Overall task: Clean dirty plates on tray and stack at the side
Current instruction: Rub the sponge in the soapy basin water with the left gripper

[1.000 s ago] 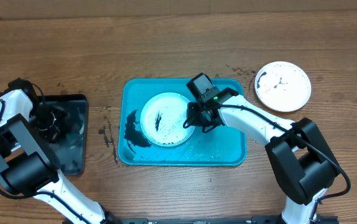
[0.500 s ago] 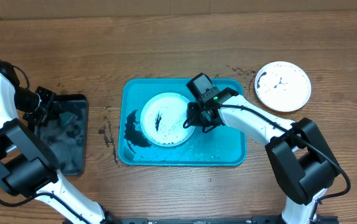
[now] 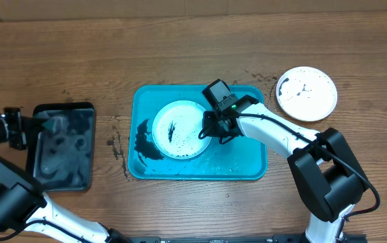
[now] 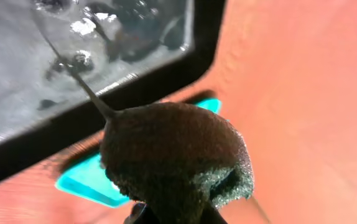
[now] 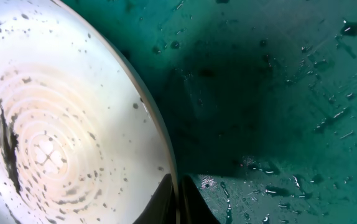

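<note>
A white plate [image 3: 178,129] with a black smear and specks lies in the turquoise tray [image 3: 247,165]. My right gripper [image 3: 212,131] is shut on its right rim; in the right wrist view the fingers [image 5: 180,199] pinch the edge of the plate [image 5: 60,124] above the wet tray [image 5: 278,93]. A second speckled white plate [image 3: 306,93] rests on the table at the right. My left gripper [image 3: 29,126] is at the far left, shut on a dark wet sponge [image 4: 172,155], which hangs over the black tray's left part.
A black tray [image 3: 85,177] holding water sits left of the turquoise tray, and its rim [image 4: 166,81] shows close up in the left wrist view. A black smear [image 3: 143,140] stains the turquoise tray's left side. Dark specks [image 3: 116,145] dot the wood between the trays.
My left arm has swung left, carrying the sponge to over the black tray's left part. The right arm and the plates have not moved.
</note>
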